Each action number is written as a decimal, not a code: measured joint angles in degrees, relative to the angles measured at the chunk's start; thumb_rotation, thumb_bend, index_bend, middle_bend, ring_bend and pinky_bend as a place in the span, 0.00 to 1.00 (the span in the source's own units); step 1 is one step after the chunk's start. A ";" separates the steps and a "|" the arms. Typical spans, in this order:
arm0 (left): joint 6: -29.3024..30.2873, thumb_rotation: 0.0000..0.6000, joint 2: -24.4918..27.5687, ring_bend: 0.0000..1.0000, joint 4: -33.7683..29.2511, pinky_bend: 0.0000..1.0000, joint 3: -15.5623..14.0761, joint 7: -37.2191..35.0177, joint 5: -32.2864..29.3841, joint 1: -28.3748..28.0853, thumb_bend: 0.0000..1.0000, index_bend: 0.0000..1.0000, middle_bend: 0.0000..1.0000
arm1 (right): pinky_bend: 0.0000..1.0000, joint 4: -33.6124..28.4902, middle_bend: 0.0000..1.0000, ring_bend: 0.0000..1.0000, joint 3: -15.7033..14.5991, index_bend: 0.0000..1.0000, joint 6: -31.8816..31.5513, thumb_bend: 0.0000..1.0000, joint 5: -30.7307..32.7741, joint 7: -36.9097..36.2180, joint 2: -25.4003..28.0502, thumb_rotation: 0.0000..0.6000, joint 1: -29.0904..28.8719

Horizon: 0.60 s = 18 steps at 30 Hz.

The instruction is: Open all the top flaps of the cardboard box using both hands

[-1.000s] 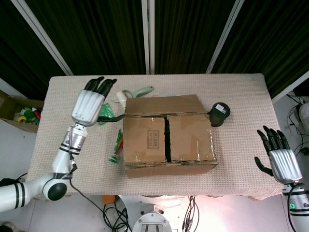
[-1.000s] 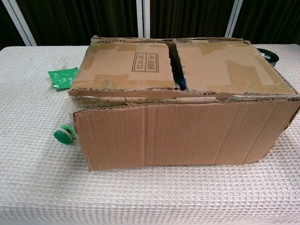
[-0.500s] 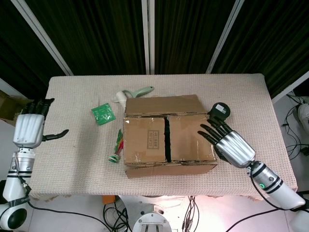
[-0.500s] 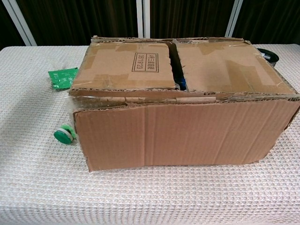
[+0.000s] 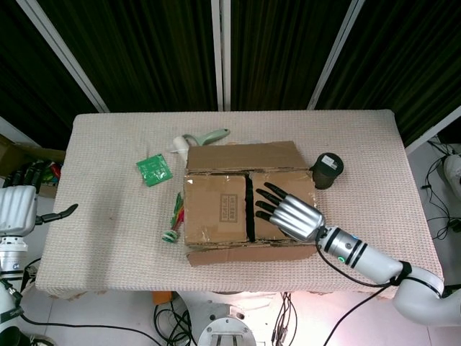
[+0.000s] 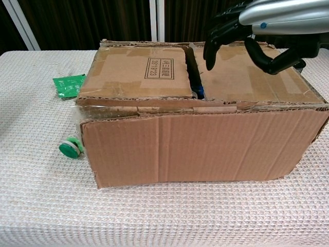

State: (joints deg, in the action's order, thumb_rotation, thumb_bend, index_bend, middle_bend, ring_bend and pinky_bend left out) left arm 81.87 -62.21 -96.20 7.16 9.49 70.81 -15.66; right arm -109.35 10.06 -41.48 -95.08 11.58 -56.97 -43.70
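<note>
We see one box [image 5: 248, 203] mid-table. At its 2 o'clock sits one black can [image 5: 328, 169]; at 10, one green card [image 5: 153, 170]. Our right hand [image 5: 294, 214] hovers over it, fingers partly curled, holding nothing. Our left hand [image 5: 18, 209] is off at 9, also loose.

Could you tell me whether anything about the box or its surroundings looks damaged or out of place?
The cardboard box looks worn: its front flap edge is ragged and torn. A green-capped item lies wedged against its left lower corner.
</note>
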 measured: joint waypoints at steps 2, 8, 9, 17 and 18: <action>-0.38 0.51 -0.23 0.12 0.28 0.18 0.12 0.02 0.03 0.00 0.01 0.14 0.17 | 0.00 0.37 0.23 0.00 -0.02 0.31 0.92 1.00 1.01 0.47 -0.92 1.00 -0.82; -0.99 0.55 -0.59 0.12 0.86 0.18 0.63 0.09 0.09 -0.01 0.01 0.14 0.17 | 0.00 2.26 0.24 0.00 -0.51 0.31 2.00 1.00 2.75 1.03 -4.14 1.00 -2.49; -1.03 0.56 -0.56 0.12 0.91 0.18 0.72 0.10 0.04 0.02 0.01 0.14 0.17 | 0.00 2.84 0.24 0.00 -0.68 0.31 2.05 1.00 2.96 1.00 -4.82 1.00 -2.79; -1.16 0.55 -0.32 0.12 1.31 0.18 1.00 -0.71 0.31 0.68 0.01 0.14 0.17 | 0.00 5.81 0.25 0.00 -2.26 0.32 2.81 1.00 3.97 0.90 -7.85 1.00 -4.74; -1.21 0.55 -0.31 0.12 1.34 0.18 1.02 -0.79 0.33 0.72 0.01 0.14 0.17 | 0.00 5.94 0.27 0.00 -2.42 0.34 2.65 1.00 3.99 0.85 -7.99 1.00 -4.80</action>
State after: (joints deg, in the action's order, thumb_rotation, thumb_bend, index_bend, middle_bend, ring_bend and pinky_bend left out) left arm 80.66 -62.52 -94.86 8.18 8.71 71.15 -14.94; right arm -103.41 7.65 -38.83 -91.09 12.43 -64.96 -48.50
